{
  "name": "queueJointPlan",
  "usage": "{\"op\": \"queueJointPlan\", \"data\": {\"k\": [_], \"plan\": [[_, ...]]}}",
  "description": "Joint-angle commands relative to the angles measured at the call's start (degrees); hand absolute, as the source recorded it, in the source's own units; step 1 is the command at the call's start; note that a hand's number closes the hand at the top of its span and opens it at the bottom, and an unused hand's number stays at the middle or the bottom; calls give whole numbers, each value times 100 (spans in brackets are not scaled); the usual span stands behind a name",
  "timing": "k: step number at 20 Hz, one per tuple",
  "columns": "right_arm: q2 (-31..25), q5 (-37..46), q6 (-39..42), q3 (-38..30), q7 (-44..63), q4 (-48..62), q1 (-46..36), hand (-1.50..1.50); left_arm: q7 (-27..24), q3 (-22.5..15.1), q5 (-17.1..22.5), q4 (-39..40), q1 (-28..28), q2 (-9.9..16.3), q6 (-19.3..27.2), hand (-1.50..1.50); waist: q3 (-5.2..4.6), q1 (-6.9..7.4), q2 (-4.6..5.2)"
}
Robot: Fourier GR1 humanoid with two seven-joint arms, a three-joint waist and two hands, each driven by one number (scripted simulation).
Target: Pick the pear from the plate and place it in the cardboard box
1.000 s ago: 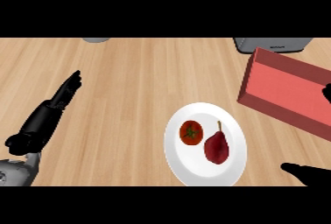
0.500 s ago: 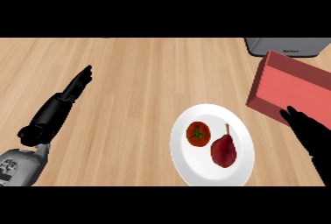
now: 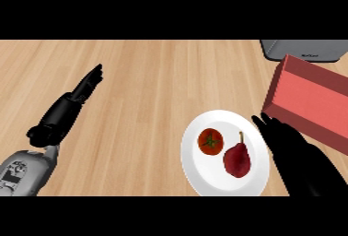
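Now my right robot hand, fingers straight & open, has moved left from the right edge to the plate rim, just beside the pear. Pear not yet grasped; cardboard box waits further right. Left robot hand rests open.

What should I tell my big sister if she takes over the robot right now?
Right hand: open, fingers straight, beside the plate's right edge, holding nothing.
Left hand: open, resting at the left over the counter.
Pear: lying on the plate, next to a tomato.
Cardboard box: at the right, beyond the plate.
Done: nothing picked up yet.
Left: grasp the pear, carry it to the box, put it in.
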Motion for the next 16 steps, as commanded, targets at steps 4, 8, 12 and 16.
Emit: {"op": "queueJointPlan", "data": {"k": [4,8,12,16], "plan": [[1091,-79,652,390,1419,903,-820,-150,-294,185,-80,303,151,1,-86,0,9,-87,-6],[1461,172,684,522,1665,1202,-943,-150,-32,70,-196,-43,218,-66,-22,0,12,-104,-31],[1638,692,615,695,1699,1463,-929,-150,-187,243,-83,10,309,53,-234,0,12,-132,-34],[1833,1069,421,638,1176,1902,-805,-150,-77,258,-210,-22,263,-131,-109,0,21,-146,-23]]}}
